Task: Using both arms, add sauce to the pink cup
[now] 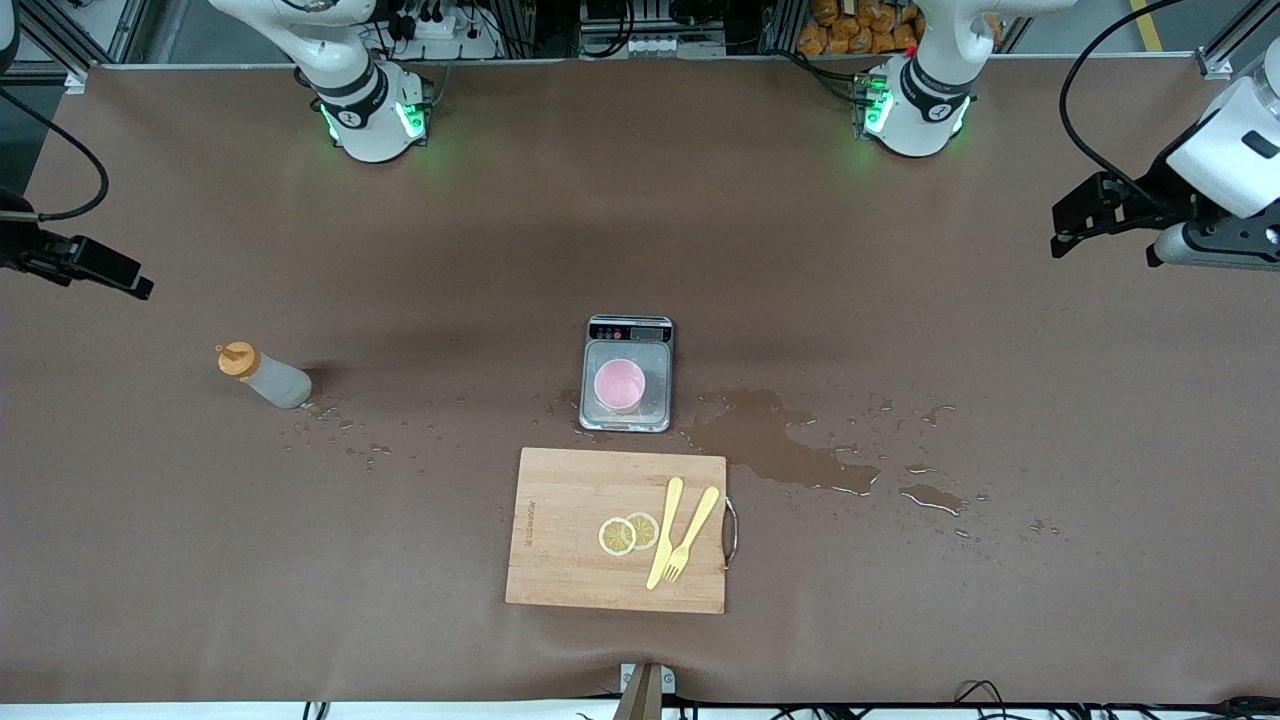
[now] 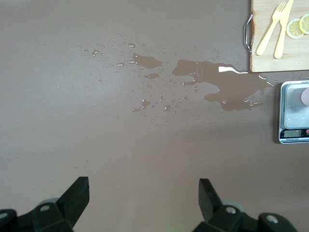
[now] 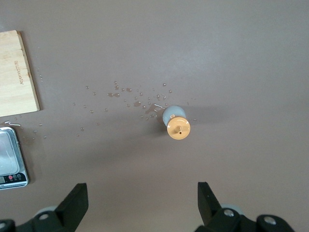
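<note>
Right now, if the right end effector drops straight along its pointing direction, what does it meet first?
Probably bare table. The right end effector hangs open and points down, and the sauce bottle stands just ahead of the fingers' line, not between them. Depth is unclear.

Pink cup (image 1: 620,385) on scale (image 1: 627,333), sauce bottle (image 1: 264,375) upright toward right arm's end, cutting board (image 1: 570,530) nearer camera, spilled puddle (image 1: 775,440).

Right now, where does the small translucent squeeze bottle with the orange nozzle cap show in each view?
Front view: the squeeze bottle stands on the brown table, toward the right arm's end, apart from the scale.
Left wrist view: not in it.
Right wrist view: seen from above, orange cap near the picture's middle, among droplets.
Shared landmark: the steel kitchen scale.
</note>
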`<state>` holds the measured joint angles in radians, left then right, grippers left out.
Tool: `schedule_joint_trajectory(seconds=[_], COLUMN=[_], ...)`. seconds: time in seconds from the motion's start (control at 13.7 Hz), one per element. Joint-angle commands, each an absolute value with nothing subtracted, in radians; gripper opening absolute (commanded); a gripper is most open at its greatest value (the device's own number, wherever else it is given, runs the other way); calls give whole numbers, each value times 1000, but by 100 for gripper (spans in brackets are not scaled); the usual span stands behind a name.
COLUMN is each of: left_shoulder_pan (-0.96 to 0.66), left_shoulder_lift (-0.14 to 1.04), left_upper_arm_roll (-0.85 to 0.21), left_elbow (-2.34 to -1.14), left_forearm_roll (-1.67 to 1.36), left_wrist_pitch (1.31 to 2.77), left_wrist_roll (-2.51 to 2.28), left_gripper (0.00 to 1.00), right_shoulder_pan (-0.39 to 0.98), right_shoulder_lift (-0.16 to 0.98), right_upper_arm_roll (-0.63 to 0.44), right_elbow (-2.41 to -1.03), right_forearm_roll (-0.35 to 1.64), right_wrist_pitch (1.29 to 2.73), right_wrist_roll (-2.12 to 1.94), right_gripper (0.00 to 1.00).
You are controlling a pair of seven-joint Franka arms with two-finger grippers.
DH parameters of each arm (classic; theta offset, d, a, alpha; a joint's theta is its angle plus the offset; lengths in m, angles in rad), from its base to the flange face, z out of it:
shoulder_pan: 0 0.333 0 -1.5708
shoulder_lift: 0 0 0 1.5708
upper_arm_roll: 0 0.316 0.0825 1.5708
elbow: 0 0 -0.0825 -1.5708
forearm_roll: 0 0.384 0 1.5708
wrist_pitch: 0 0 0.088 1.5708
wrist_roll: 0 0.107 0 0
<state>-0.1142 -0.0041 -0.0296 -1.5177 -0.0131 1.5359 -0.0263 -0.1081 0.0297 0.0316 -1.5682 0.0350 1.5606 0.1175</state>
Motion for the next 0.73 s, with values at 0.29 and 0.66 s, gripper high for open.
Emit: schedule_joint_trajectory(seconds=[0.29, 0.66], left_shoulder_pan=[-123, -123], left_shoulder_lift=[-12, -11], left_upper_arm_roll=[-41, -40], left_elbow=[-1508, -1508], left_forearm_roll=[18, 18], left_wrist_pitch=[1540, 1542], left_wrist_roll=[-15, 3], left_gripper=[100, 100], right_shoulder_pan=[-117, -112], right_shoulder_lift=[9, 3], right_upper_arm_roll=[37, 37], right_elbow=[-1540, -1536], right_forearm_roll=[14, 14], right_wrist_pitch=[1569, 1654], right_wrist_roll=[107, 107], right_gripper=[100, 100])
